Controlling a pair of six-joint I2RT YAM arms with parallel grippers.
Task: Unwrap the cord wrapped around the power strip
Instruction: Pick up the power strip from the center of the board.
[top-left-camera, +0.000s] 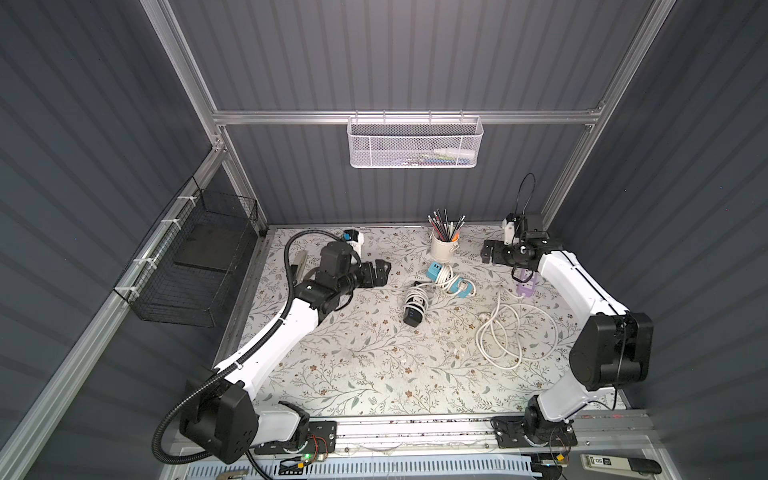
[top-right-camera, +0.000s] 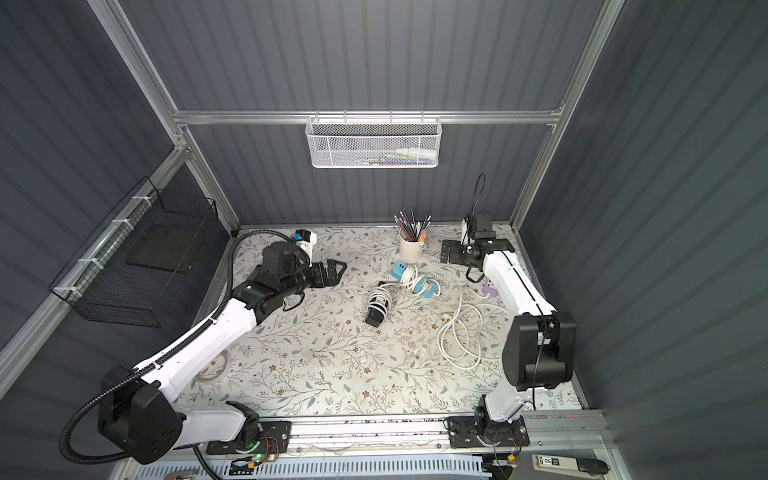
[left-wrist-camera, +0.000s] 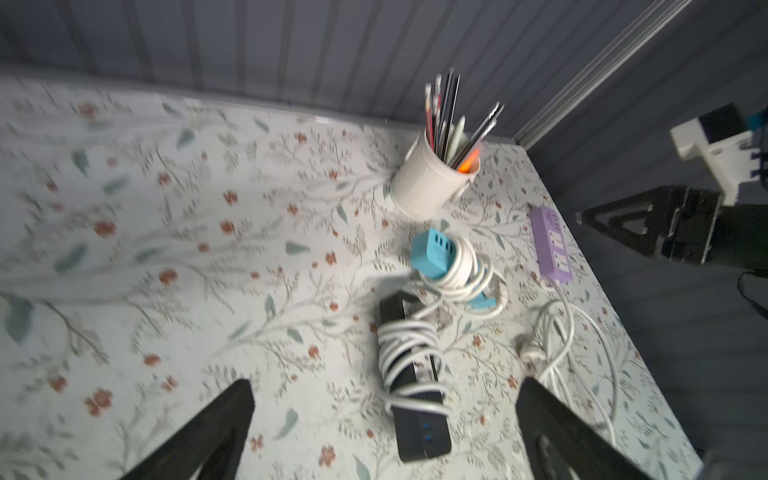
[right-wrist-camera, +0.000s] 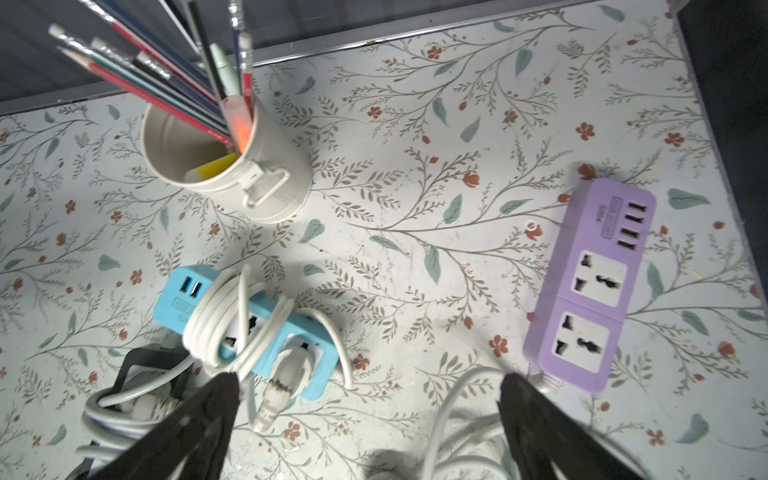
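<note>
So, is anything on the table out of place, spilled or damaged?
Nothing looks spilled or broken. Only the white cord of the purple power strip sprawls in loose loops on the table, while the blue power strip and the black power strip have cords wound around them. The pencil cup stands upright.

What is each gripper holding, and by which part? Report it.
Nothing is held. The left gripper and the right gripper are both open and empty. The black power strip and the blue power strip lie wrapped and untouched.
</note>
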